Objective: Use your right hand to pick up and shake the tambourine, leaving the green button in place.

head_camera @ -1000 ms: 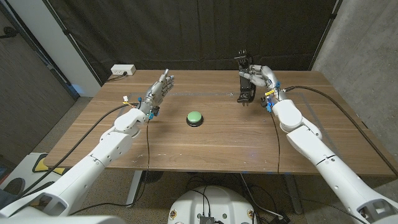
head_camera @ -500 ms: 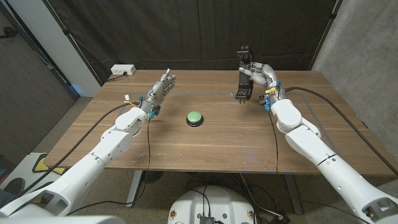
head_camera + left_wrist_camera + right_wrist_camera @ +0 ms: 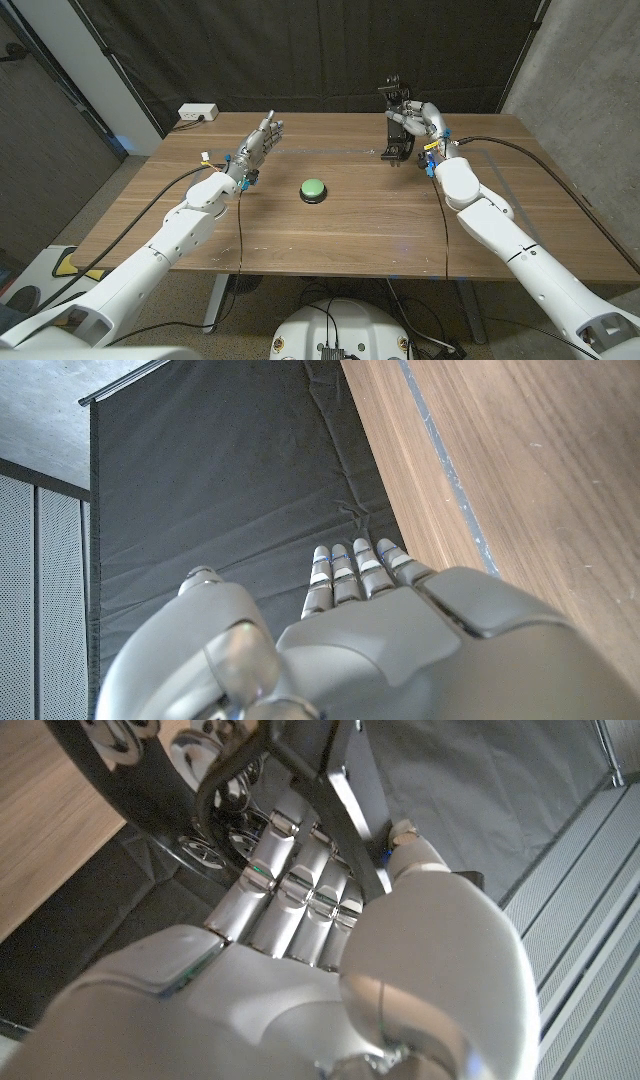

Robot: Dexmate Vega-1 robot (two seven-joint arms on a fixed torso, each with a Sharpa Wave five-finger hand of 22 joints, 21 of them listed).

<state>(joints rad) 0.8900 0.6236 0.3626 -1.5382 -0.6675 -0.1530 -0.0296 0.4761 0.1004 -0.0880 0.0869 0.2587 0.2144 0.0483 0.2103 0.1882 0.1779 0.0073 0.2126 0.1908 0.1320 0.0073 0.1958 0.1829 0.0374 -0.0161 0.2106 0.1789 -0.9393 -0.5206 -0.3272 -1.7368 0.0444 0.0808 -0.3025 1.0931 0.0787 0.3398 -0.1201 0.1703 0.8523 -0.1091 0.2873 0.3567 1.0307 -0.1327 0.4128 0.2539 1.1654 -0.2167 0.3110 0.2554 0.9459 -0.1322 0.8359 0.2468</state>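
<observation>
While raised, tambourine [image 3: 397,122] gripped in right hand [image 3: 425,124].

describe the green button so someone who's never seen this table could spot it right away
Start at the wooden table and look to its middle, between the two robot arms. There sits the green button, a low round green dome on a dark base, touched by neither hand and the only brightly coloured thing on the wood.

Table [image 3: 330,230]: brown wood, visible grain, matt. Green button [image 3: 314,187]: smooth glossy dome on black base. Tambourine [image 3: 397,125]: black frame, shiny metal jingles. Right hand [image 3: 420,125], left hand [image 3: 256,145]: smooth grey-silver shells, slight sheen. Backdrop curtain [image 3: 300,50]: black matt cloth, creased.
</observation>
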